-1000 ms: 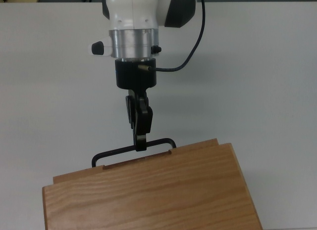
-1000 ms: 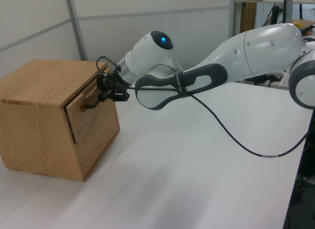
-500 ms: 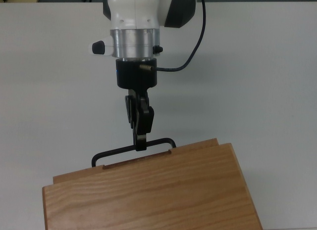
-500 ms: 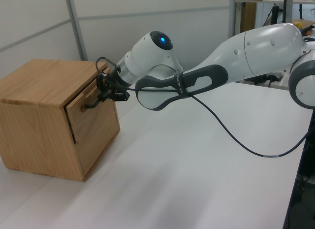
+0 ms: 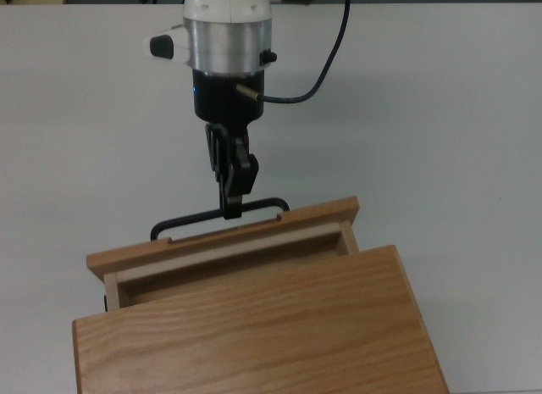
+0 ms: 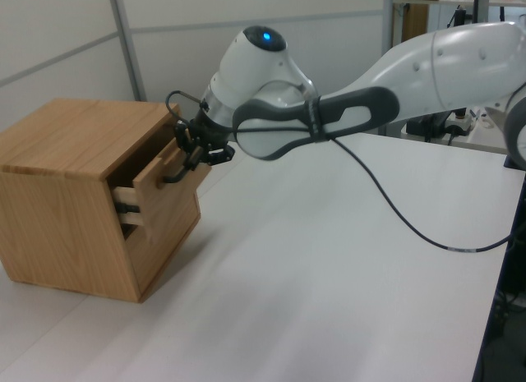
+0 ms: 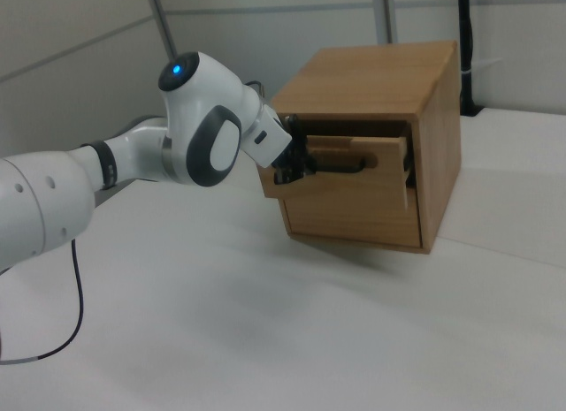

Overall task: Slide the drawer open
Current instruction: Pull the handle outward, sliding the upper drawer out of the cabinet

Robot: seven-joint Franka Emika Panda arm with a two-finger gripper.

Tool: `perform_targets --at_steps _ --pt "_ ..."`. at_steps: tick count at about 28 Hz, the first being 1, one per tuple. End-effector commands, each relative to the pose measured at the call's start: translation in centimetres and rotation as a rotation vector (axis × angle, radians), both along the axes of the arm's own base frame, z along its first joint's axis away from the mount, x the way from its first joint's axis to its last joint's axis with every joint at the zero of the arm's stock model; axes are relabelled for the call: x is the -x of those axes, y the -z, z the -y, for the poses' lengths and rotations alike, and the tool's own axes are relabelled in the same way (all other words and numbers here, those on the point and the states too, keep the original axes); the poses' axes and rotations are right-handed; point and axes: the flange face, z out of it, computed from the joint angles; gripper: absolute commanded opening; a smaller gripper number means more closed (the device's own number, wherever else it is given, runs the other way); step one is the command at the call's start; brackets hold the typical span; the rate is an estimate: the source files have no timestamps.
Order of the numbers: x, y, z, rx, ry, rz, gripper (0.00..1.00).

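The drawer [image 5: 222,240] is a light wooden tray sticking partway out of the wooden cabinet [image 5: 254,330], with a strip of its hollow inside showing in the top view. A thin black bar handle [image 5: 190,218] runs along its front panel. My gripper [image 5: 230,210] is shut on that handle near its middle. In the left view the drawer [image 6: 158,170] juts from the upper part of the cabinet [image 6: 66,185], with the gripper [image 6: 191,154] at its front. The right view shows the drawer [image 7: 376,156] and the gripper [image 7: 297,166] from the other side.
The cabinet stands on a white table [image 5: 440,157]. A black cable [image 5: 329,68] hangs from my wrist over the table. A grey partition wall [image 6: 66,37] rises behind the cabinet in the left view.
The gripper has pulled back from the cabinet with the handle in it, and the drawer has slid out from nearly closed to partly open.
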Motion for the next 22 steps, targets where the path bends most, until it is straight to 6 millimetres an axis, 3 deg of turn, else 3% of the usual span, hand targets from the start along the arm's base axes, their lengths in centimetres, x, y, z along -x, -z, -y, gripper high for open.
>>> perform_targets --at_steps 1,18,22 --pt "2.8 0.0 0.3 0.049 -0.013 -0.122 0.0" --pt "7.6 -3.2 1.9 0.08 0.02 -0.348 0.0" --pt "8.6 -3.2 2.4 0.088 0.028 -0.403 0.0"
